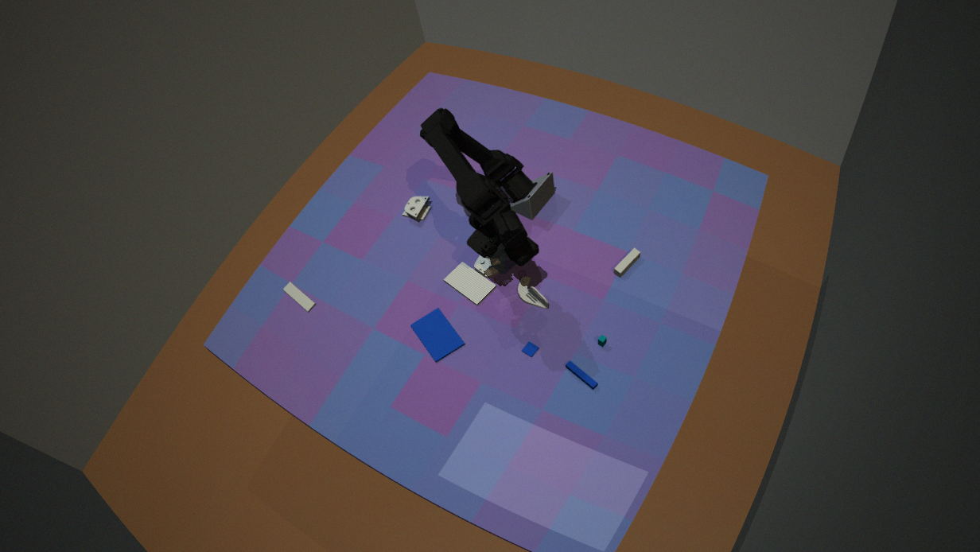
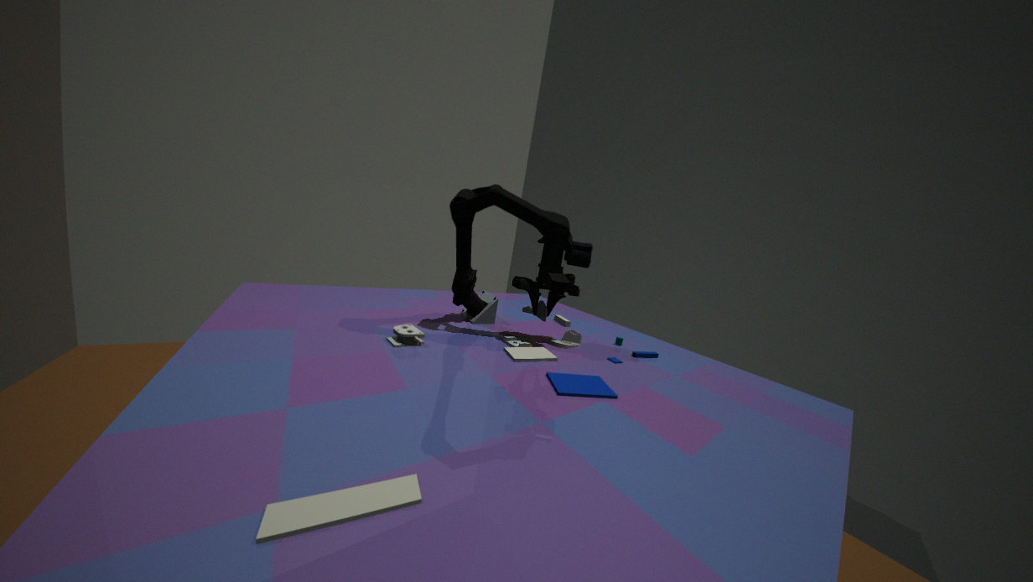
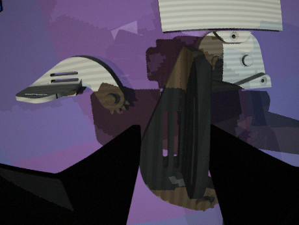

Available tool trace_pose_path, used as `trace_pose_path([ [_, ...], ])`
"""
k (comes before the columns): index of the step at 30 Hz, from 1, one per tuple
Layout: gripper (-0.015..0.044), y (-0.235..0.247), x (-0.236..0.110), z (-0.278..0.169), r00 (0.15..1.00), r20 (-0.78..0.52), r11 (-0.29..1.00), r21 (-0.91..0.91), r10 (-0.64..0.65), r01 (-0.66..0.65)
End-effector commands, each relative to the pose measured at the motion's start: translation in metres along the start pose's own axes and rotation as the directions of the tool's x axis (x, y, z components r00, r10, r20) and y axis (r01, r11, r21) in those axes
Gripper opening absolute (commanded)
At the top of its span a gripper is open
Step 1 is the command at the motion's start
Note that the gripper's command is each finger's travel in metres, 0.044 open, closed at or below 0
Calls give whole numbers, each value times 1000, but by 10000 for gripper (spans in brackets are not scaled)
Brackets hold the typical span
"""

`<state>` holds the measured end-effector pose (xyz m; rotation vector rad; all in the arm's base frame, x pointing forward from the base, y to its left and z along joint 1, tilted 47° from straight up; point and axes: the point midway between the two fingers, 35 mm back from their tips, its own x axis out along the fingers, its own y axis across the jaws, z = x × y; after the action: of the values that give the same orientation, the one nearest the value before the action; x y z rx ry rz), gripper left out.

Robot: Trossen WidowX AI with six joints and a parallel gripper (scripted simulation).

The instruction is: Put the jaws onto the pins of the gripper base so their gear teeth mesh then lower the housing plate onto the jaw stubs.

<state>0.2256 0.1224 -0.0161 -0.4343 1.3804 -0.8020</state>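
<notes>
My gripper [image 2: 543,312] [image 3: 172,132] is shut on a jaw [image 3: 201,130], held above the table with its slotted face and upright flange between the fingers; its toothed end is at the bottom of the wrist view. The other white jaw [image 1: 529,294] [image 2: 571,339] [image 3: 88,69] lies on the table, its teeth towards the gripper base. The white gripper base [image 1: 482,262] [image 3: 235,58] lies flat, two pins showing, partly in shadow, with no jaw on it. The housing plate [image 1: 416,204] [image 2: 408,329], white with two holes, stands apart on the table.
A white ribbed plate [image 1: 469,283] [image 2: 529,354] [image 3: 221,16] lies close against the base. Nearby are a blue plate [image 1: 437,334] [image 2: 582,385], a small blue tile [image 1: 530,348], a blue bar [image 1: 581,375] and a teal block [image 1: 601,340]. White bars [image 1: 627,262] [image 1: 298,297] lie farther out.
</notes>
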Motion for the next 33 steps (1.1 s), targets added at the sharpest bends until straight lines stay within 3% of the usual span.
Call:
trace_pose_path([
  [1, 134, 1, -1, 0, 1000, 0, 1000, 4, 6, -6],
  [24, 134, 1, -1, 1, 1000, 0, 999, 39, 6, -6],
  [33, 134, -4, -2, 27, 1000, 1, 999, 39, 8, -8],
])
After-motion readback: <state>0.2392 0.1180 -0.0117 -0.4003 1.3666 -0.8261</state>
